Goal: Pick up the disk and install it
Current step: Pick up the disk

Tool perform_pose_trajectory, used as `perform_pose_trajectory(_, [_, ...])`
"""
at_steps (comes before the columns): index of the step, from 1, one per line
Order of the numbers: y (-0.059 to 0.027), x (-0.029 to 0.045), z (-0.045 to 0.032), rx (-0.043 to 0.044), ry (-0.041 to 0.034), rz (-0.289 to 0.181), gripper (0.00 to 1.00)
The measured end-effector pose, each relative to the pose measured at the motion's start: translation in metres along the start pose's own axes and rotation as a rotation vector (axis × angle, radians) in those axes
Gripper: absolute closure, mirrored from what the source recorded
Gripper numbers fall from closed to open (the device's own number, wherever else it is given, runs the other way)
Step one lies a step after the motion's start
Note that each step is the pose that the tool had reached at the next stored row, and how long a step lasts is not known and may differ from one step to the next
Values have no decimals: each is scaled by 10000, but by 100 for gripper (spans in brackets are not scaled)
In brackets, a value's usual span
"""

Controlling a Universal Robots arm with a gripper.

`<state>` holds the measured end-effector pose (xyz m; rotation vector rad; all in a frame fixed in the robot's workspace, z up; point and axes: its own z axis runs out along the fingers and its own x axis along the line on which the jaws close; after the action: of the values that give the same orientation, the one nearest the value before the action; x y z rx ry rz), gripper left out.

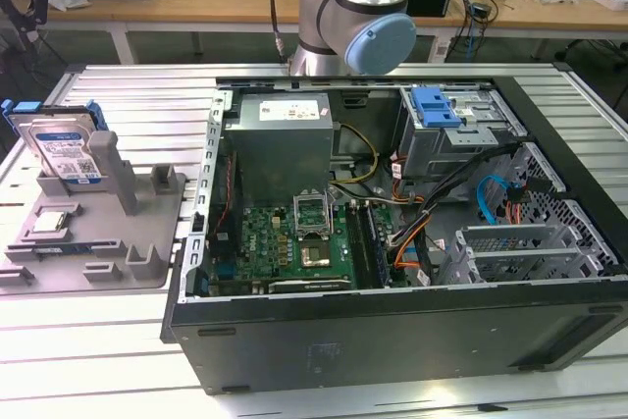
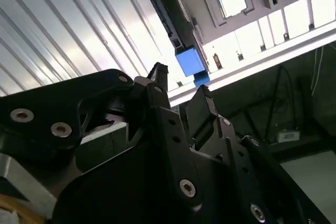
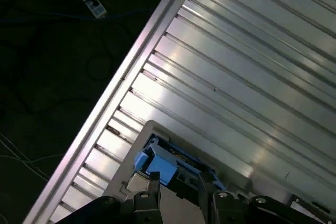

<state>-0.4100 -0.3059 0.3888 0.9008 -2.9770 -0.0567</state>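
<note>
The disk (image 1: 64,149) stands on edge in a grey fixture (image 1: 147,242) at the exterior view's left, its silver face and barcode label showing inside a blue carrier frame. In the second wrist view the disk (image 2: 167,19) appears edge-on beyond my gripper (image 2: 181,83), whose black fingers (image 2: 157,77) stand apart with nothing between them. In the first wrist view the blue carrier of the disk (image 3: 157,163) lies just past the gripper (image 3: 178,190). The gripper is open and some way off the disk, touching nothing.
An open computer case (image 1: 392,340) lies on the ribbed metal table (image 1: 118,95), with a blue-latched drive cage (image 1: 437,110) at its far right. A processor chip (image 1: 49,225) rests on the fixture. The arm's base and shoulder stand behind the case.
</note>
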Motion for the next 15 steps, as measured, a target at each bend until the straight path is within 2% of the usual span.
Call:
perform_pose_trajectory(2, [0, 0, 0, 10, 48, -664, 58])
perform_pose_trajectory(11, [0, 0, 3, 37, 183, -2703, 58])
perform_pose_trajectory(15, [0, 1, 4, 77, 262, -3939, 58])
